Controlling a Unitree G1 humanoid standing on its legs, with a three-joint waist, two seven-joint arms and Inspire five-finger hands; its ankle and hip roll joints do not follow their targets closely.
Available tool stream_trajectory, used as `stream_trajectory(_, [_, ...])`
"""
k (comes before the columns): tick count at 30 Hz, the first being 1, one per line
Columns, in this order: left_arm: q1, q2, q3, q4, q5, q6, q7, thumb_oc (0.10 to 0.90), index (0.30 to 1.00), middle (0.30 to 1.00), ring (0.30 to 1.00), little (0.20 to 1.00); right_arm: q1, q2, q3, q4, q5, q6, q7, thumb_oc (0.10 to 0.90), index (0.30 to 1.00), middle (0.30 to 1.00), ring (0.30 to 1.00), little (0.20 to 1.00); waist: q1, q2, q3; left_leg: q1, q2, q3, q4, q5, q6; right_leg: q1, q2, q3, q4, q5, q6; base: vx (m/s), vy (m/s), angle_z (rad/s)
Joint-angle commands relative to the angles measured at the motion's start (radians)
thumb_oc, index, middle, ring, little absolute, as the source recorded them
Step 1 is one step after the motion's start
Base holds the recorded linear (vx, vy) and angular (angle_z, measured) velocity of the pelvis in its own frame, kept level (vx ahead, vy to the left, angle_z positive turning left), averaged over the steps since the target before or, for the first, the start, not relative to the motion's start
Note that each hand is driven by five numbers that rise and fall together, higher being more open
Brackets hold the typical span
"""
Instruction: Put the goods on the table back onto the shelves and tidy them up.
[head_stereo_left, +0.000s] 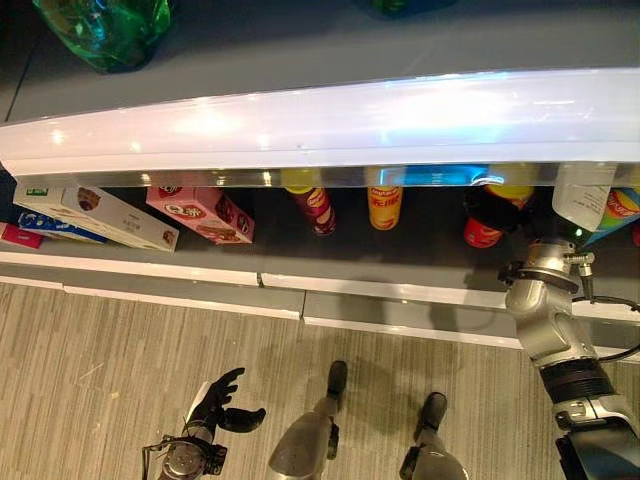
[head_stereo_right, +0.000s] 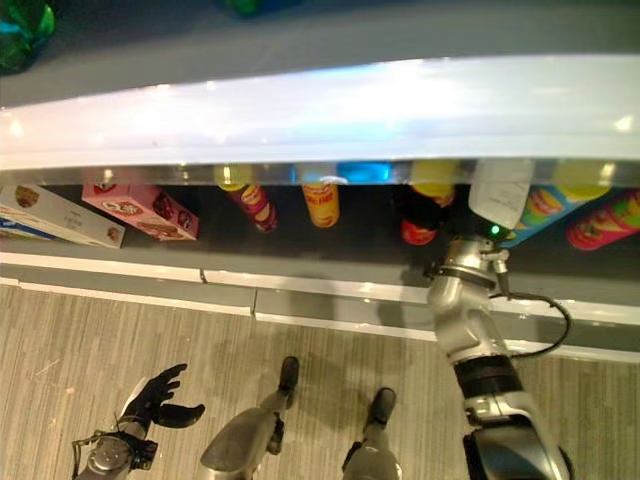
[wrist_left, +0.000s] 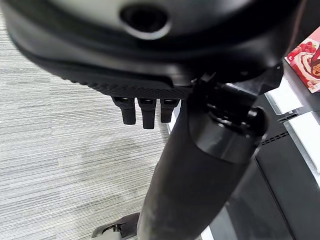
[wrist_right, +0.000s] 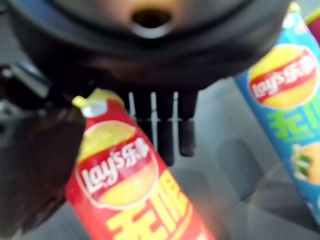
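My right arm reaches into the lower shelf (head_stereo_left: 400, 262). A red chip can (wrist_right: 130, 190) stands on the shelf board between the thumb and the straight fingers (wrist_right: 160, 130) of my right hand (head_stereo_left: 492, 208), which is closed. The same red can (head_stereo_right: 418, 232) pokes out below the hand, just under the bright shelf edge (head_stereo_left: 320, 125). A blue chip can (wrist_right: 285, 110) stands next to it, to the right. My left hand (head_stereo_left: 222, 400) hangs low over the floor at the lower left, open and holding nothing.
More goods are on the lower shelf: a dark red can (head_stereo_left: 318, 210), a yellow can (head_stereo_left: 385, 208), a pink box (head_stereo_left: 200, 213) and white boxes (head_stereo_left: 110, 215). A green bottle (head_stereo_left: 105, 30) stands on the upper shelf. The white piece at the edge is the back of my right hand.
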Motion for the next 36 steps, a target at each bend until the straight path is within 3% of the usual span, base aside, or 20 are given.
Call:
stream_trajectory(1, [0.015,0.066,-0.033,-0.007,-0.017,-0.034,0.053,0.8,0.9,0.9,0.9,0.9,-0.067,-0.013,-0.005,-0.057,0.003,-0.03,-0.055,0.4,0.3,0.3,0.3,0.3,0.024,-0.026,-0.045,-0.01,0.058,0.016,0.042,-0.071,-0.026,-0.042,-0.12,-0.011,0.2,-0.095,0.075,0.0,0.0,0.0])
stream_trajectory(17, [0.018,0.058,-0.036,-0.002,-0.012,-0.03,0.074,0.8,0.9,0.9,0.9,0.9,-0.047,0.045,0.007,-0.073,0.036,-0.038,-0.07,0.4,0.3,0.3,0.3,0.3,0.015,-0.037,-0.043,-0.002,0.063,0.02,0.037,-0.076,-0.026,-0.043,-0.119,-0.012,0.198,-0.092,0.074,0.0,0.0,0.0])
stream_trajectory(18, [0.016,0.058,-0.036,-0.004,-0.01,-0.031,0.074,0.8,0.9,0.9,0.9,0.9,-0.044,0.043,0.004,-0.07,0.032,-0.036,-0.073,0.485,0.427,0.427,0.427,0.427,0.013,-0.038,-0.042,-0.001,0.063,0.02,0.036,-0.076,-0.027,-0.043,-0.119,-0.012,0.198,-0.091,0.075,0.0,0.0,0.0])
stream_trajectory(19, [0.016,0.058,-0.036,-0.004,-0.01,-0.031,0.074,0.8,0.9,0.9,0.9,0.9,-0.043,0.043,0.004,-0.071,0.031,-0.036,-0.073,0.485,0.427,0.427,0.427,0.427,0.013,-0.038,-0.042,-0.001,0.063,0.02,0.035,-0.076,-0.027,-0.043,-0.119,-0.012,0.198,-0.091,0.075,0.0,0.0,0.0])
stream_trajectory(20, [0.015,0.058,-0.036,-0.003,-0.009,-0.031,0.074,0.8,0.9,0.9,0.9,0.9,-0.041,0.042,0.004,-0.071,0.031,-0.036,-0.072,0.8,0.9,0.9,0.9,0.9,0.012,-0.041,-0.042,-0.001,0.063,0.02,0.035,-0.076,-0.027,-0.042,-0.119,-0.012,0.198,-0.09,0.076,0.0,0.0,0.0])
stream_trajectory(29, [0.018,0.055,-0.027,0.017,0.003,-0.02,0.069,0.8,0.9,0.9,0.9,0.9,-0.014,0.035,0.001,-0.109,0.037,-0.05,-0.052,0.8,0.9,0.9,0.9,0.9,0.004,-0.055,-0.059,0.015,0.067,0.024,0.03,-0.082,-0.028,-0.026,-0.115,-0.014,0.19,-0.09,0.076,0.0,0.0,0.0])
stream_trajectory(33, [0.018,0.056,-0.024,0.031,0.012,-0.006,0.057,0.8,0.9,0.9,0.9,0.9,0.023,0.03,-0.015,-0.177,0.061,-0.074,-0.03,0.8,0.9,0.9,0.9,0.9,-0.003,-0.075,-0.087,0.036,0.072,0.03,0.018,-0.084,-0.03,-0.001,-0.109,-0.021,0.167,-0.084,0.077,0.03,-0.012,0.0])
stream_trajectory(36, [0.01,0.053,-0.01,0.079,0.039,0.016,0.048,0.8,0.9,0.9,0.9,0.9,0.1,0.032,-0.052,-0.304,0.075,-0.111,0.003,0.8,0.9,0.9,0.9,0.9,-0.02,-0.106,-0.13,0.062,0.08,0.042,0.011,-0.092,-0.035,0.037,-0.098,-0.032,0.132,-0.073,0.077,0.07,-0.031,0.02])
